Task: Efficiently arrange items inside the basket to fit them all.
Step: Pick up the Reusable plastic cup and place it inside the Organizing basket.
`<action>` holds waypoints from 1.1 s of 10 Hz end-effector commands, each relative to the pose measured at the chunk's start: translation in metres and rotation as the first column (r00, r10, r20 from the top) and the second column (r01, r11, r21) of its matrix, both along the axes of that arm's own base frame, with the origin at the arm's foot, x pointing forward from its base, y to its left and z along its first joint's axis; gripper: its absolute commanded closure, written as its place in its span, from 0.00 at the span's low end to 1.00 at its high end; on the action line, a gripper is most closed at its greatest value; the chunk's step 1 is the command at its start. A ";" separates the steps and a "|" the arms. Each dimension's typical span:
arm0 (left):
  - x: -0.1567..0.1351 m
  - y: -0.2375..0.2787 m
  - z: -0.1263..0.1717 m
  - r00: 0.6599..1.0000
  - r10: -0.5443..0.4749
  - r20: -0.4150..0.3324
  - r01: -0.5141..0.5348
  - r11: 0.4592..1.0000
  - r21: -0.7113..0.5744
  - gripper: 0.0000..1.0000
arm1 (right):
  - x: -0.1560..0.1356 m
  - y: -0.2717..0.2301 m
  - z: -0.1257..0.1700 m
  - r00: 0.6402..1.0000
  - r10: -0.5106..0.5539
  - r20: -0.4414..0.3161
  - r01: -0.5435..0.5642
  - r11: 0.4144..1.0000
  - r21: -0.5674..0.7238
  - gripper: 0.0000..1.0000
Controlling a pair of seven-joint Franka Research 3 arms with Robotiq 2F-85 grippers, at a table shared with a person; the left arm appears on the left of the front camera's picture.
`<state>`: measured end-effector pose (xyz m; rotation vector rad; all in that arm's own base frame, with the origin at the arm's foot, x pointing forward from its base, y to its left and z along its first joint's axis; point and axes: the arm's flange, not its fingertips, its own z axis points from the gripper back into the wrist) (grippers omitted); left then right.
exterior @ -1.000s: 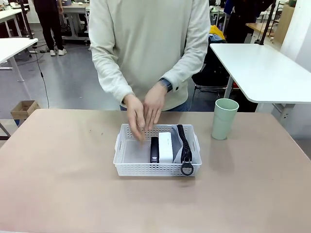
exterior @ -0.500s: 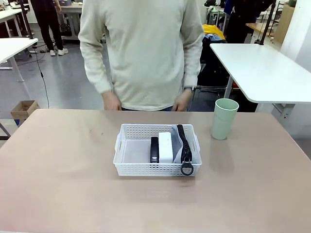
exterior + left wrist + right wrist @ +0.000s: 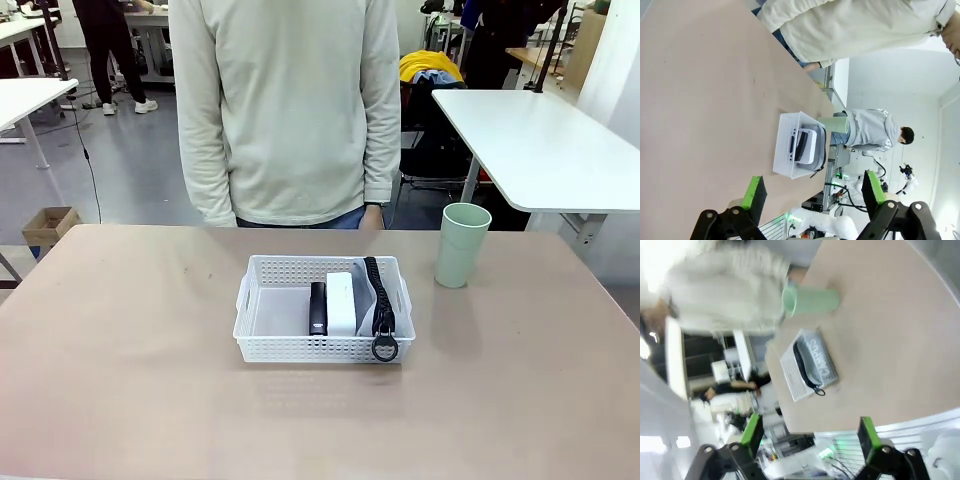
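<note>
The white perforated basket (image 3: 262, 318) sits at the table's middle. Inside it, from left to right, stand a black stapler (image 3: 317, 308), a small white box (image 3: 341, 302) and a grey pouch (image 3: 366, 297) whose black zipper ring hangs over the near rim. The basket's left half is bare. The pale green cup (image 3: 461, 245) stands upright on the table to the right of the basket. From the left wrist the basket (image 3: 786, 145) lies far ahead of my open left gripper (image 3: 813, 192). My right gripper (image 3: 809, 436) is open too, far from the basket (image 3: 791, 372) and cup (image 3: 811, 300).
A person in a cream sweater (image 3: 290, 110) stands at the far edge of the table, arms hanging at the sides. Another white table (image 3: 540, 140) is behind on the right. Bare tabletop surrounds the basket on all sides.
The person's hands have withdrawn from over the basket and now hang at the sides. The items in the basket and the cup have not moved.
</note>
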<state>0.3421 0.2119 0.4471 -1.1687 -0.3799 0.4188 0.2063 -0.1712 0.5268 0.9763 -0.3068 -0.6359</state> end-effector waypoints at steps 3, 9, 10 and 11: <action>-0.003 -0.001 0.002 1.000 -0.004 -0.008 0.004 1.000 0.003 0.00 | 0.084 0.079 -0.064 0.778 0.567 0.271 -0.466 0.810 -0.357 0.00; -0.003 -0.001 0.002 1.000 -0.004 -0.008 0.004 1.000 0.003 0.00 | 0.069 0.169 -0.165 0.560 0.760 0.330 -0.168 0.494 -0.853 0.00; -0.003 -0.001 0.002 1.000 -0.004 -0.008 0.004 1.000 0.003 0.00 | 0.145 0.114 -0.047 0.523 0.789 0.322 -0.398 0.561 -0.726 0.00; -0.003 -0.001 0.002 1.000 -0.004 -0.008 0.004 1.000 0.003 0.00 | 0.145 0.114 -0.047 0.523 0.789 0.322 -0.398 0.561 -0.726 0.00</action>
